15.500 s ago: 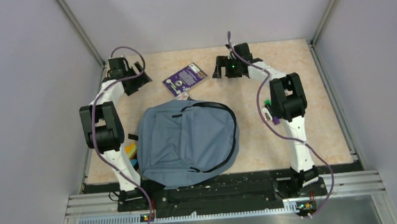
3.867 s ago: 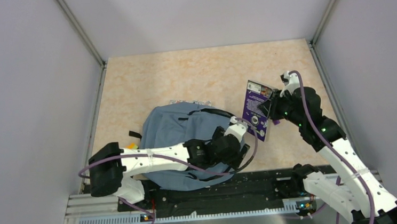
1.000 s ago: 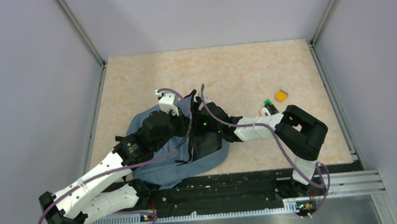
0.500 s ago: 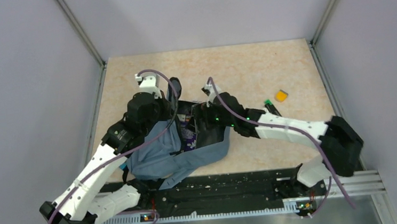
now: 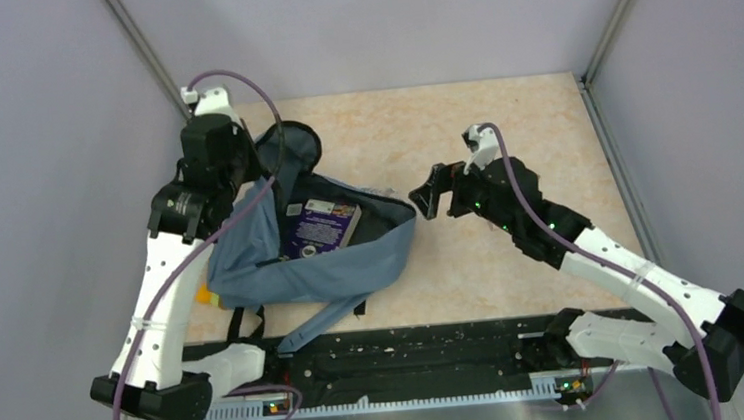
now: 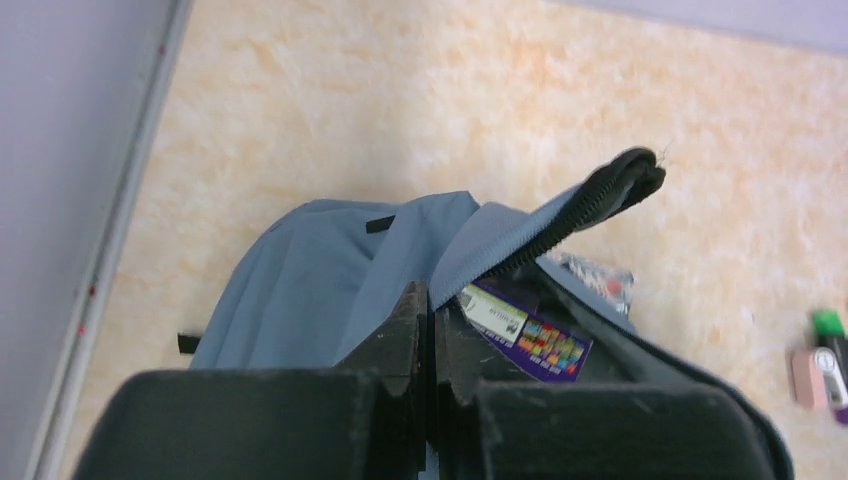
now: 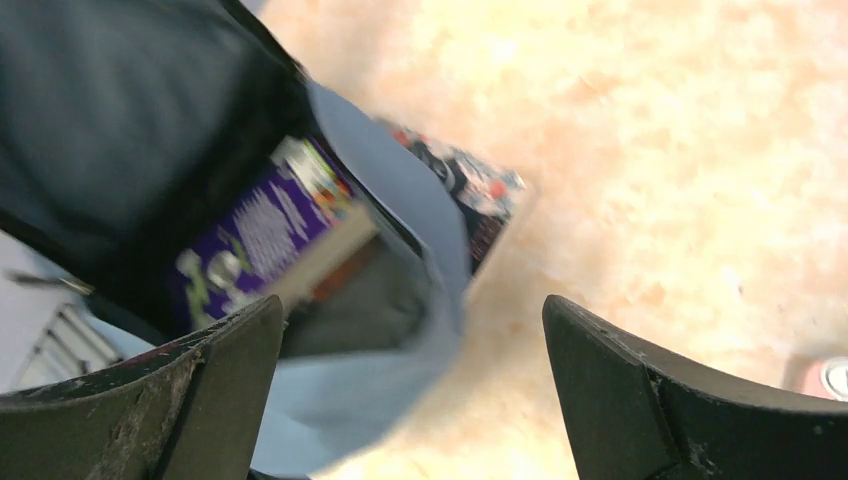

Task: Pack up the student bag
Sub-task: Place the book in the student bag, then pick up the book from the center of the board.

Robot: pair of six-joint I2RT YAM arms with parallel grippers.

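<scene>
Holding the bag (image 5: pixel 352 264) open: left arm raised, right arm off to the side.
Left arm reaches high over the far-left corner of the table (image 5: pixel 501 120), the left gripper (image 6: pixel 432 305) pressed together on the bag's grey flap and lifting its zipped rim. The bag sags below on the left half of the table, with a purple book (image 5: pixel 321 226) inside. Right arm stretches high across the middle, the right gripper (image 5: pixel 431 191) spread and empty, just right of the bag. The right wrist view is blurred. A printed thing (image 6: pixel 597 277) peeks from behind the bag, mostly hidden.
</scene>
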